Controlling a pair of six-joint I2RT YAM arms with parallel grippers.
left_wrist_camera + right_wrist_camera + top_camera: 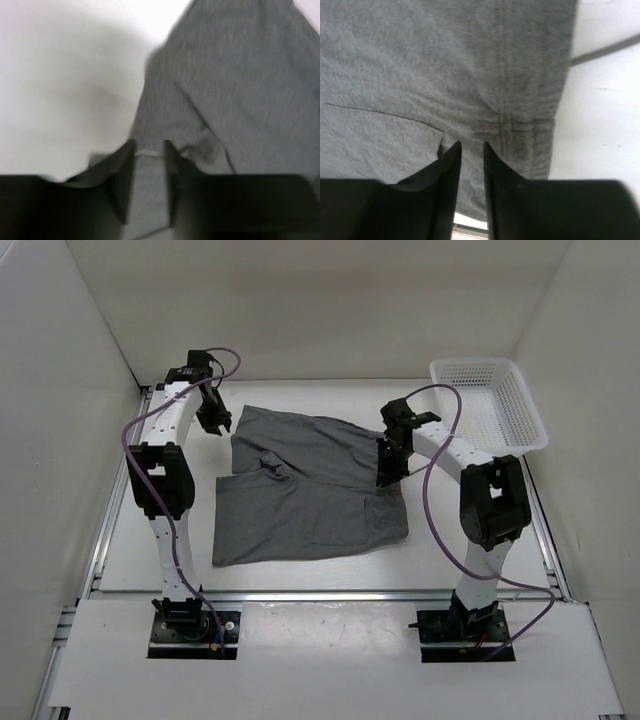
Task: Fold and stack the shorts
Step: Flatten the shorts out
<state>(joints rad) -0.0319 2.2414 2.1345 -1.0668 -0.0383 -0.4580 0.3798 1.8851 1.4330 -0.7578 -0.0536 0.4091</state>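
Left end effector (149, 150) pinches plain grey shorts (310, 490), wrinkled, spread flat.

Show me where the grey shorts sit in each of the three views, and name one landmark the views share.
Top external: the shorts lie spread mid-table, between the two arms.
Left wrist: the shorts fill the upper right and narrow toward bottom centre.
Right wrist: the shorts fill the left and centre.
Shared landmark: the white table bordering the cloth's edge, on the left in the left wrist view and on the right in the right wrist view.
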